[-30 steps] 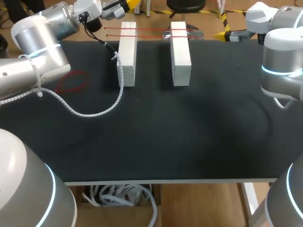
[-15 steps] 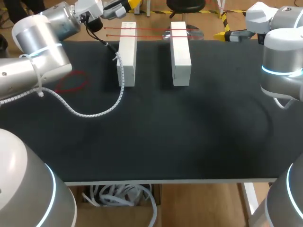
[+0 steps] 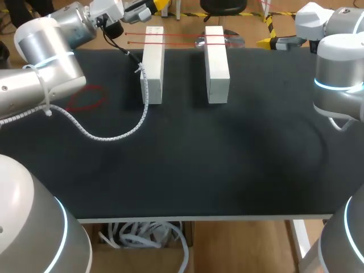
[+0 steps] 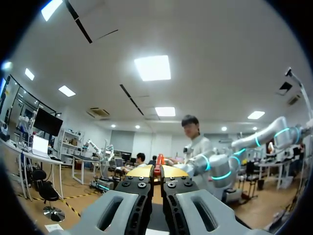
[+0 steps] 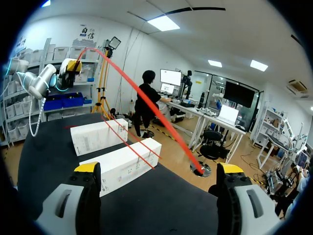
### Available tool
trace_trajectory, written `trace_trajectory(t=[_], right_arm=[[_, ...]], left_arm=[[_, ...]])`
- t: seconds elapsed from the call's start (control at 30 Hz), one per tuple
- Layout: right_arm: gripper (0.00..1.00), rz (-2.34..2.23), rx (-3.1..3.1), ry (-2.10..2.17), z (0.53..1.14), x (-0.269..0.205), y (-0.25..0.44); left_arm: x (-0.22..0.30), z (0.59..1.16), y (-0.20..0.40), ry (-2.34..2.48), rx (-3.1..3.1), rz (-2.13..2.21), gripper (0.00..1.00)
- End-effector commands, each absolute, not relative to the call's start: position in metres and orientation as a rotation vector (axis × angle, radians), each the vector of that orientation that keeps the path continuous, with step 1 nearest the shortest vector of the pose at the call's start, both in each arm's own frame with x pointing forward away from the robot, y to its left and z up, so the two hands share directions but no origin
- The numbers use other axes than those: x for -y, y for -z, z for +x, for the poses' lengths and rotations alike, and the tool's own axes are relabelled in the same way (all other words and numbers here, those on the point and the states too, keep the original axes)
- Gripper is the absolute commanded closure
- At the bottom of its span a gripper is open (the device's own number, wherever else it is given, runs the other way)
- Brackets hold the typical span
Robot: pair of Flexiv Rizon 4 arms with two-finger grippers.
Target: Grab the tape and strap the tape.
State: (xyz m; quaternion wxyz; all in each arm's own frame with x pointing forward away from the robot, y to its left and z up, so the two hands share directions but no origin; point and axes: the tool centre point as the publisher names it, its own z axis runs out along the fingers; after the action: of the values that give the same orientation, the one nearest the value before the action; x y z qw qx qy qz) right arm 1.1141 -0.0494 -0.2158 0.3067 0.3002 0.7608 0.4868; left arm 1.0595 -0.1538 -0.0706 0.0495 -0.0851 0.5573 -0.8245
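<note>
Two white blocks (image 3: 152,63) (image 3: 216,62) lie side by side at the table's far edge, also ahead of my right gripper (image 5: 100,136) (image 5: 122,164). Thin red tape strands (image 3: 176,35) run across their far ends. The round metal foot of a stool shows just behind the right block. From a free end in the air ahead of my right gripper, a red tape strand (image 5: 142,98) arches up to my left gripper (image 3: 150,7) (image 5: 71,65), raised above the far left block. That gripper (image 4: 158,172) is shut on the red tape end. My right gripper (image 5: 159,172) (image 3: 272,42) stands wide open at the far right, nothing between its fingers.
A loose loop of red tape (image 3: 86,98) lies on the black mat at the left. My left arm's white coiled cable (image 3: 114,135) drapes over the mat beside the left block.
</note>
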Motion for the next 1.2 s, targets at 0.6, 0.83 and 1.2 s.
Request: trace_trajectory(t=[0.6, 0.83, 1.2], right_arm=[[0.00, 0.745, -2.046, -1.203, 1.109, 0.034, 0.212], [0.00, 0.692, -2.042, -1.111, 1.098, 0.025, 0.202], [0.00, 0.647, -1.765, -1.332, 1.087, 0.031, 0.202]], left_arm=[[0.154, 1.059, 0.071, 2.510, -1.695, -0.261, 1.00], [0.154, 1.059, 0.071, 2.510, -1.695, -0.261, 1.00], [0.154, 1.059, 0.071, 2.510, -1.695, -0.261, 1.00]])
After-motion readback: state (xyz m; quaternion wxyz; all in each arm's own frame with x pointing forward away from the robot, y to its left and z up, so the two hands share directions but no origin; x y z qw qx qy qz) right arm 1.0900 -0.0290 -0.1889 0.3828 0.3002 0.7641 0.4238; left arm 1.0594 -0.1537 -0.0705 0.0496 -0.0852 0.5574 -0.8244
